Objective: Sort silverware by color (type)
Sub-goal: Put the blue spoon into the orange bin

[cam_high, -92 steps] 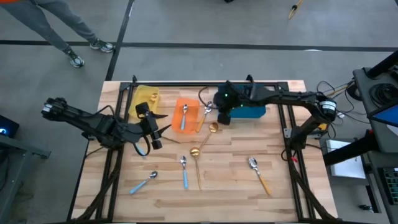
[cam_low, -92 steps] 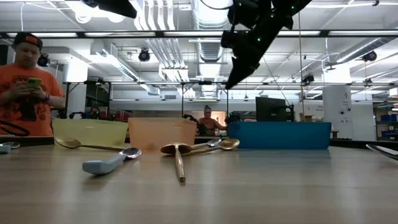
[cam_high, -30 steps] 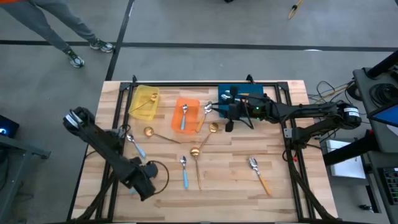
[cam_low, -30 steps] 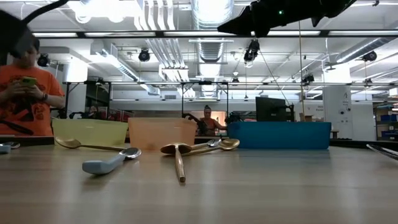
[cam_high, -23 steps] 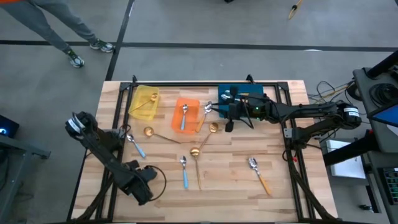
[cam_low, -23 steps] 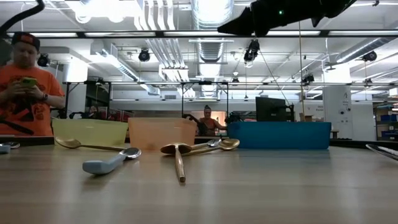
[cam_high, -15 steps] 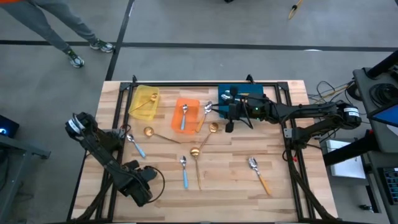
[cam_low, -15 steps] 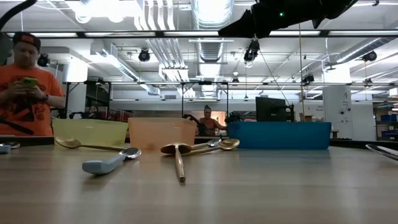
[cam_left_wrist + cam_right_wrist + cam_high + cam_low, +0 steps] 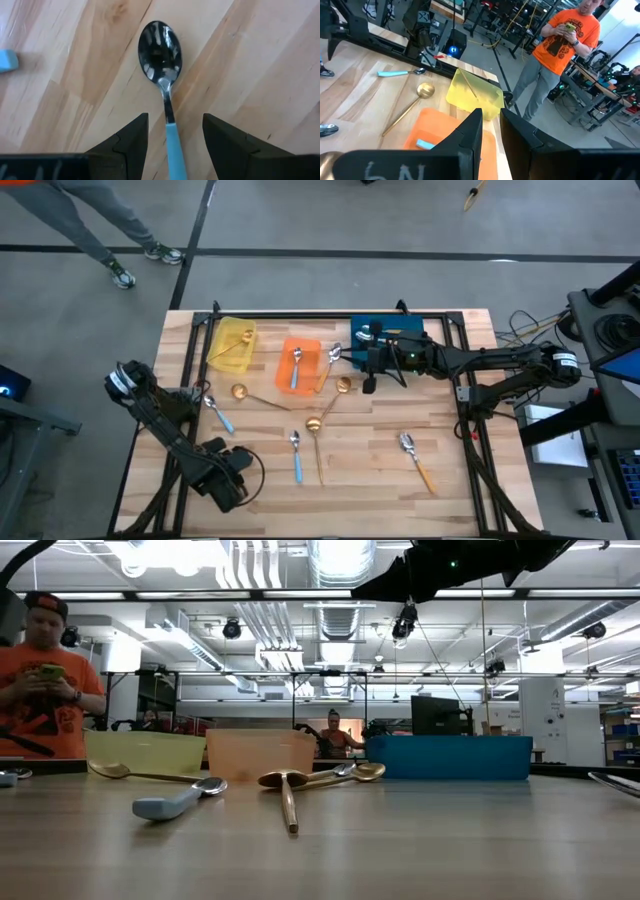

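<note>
At least three spoons looked sorted so far: a gold spoon [image 9: 243, 340] in the yellow bin, an orange-handled one in the blue bin and a blue-handled spoon [image 9: 296, 369] in the orange bin [image 9: 312, 350], which by colour seems the wrong bin. A silver spoon [image 9: 333, 358] leaned on that bin's edge, just beside the blue bin [image 9: 395, 327].

Left on the table [image 9: 460, 480]: 2 gold spoons [image 9: 262, 398] [image 9: 317, 443], another gold one [image 9: 336, 392], blue-handled ones [image 9: 215, 412] [image 9: 296, 455], an orange-handled spoon [image 9: 418, 463]. Most of the job remained, I'd judge.

Left gripper [image 9: 172, 137] sat low at the near-left of the table, fingers [image 9: 125, 142] apart, straddling the blue-handled spoon [image 9: 165, 85], not yet closed on it. Right gripper [image 9: 491, 131] hovered by the blue bin w/ fingers nearly together, nothing btwn them.

Vs approx 3 s back: the left arm had swung from beside the yellow bin down to this spoon; the right gripper had risen and turned. Since half a sec ago, no visible change.
</note>
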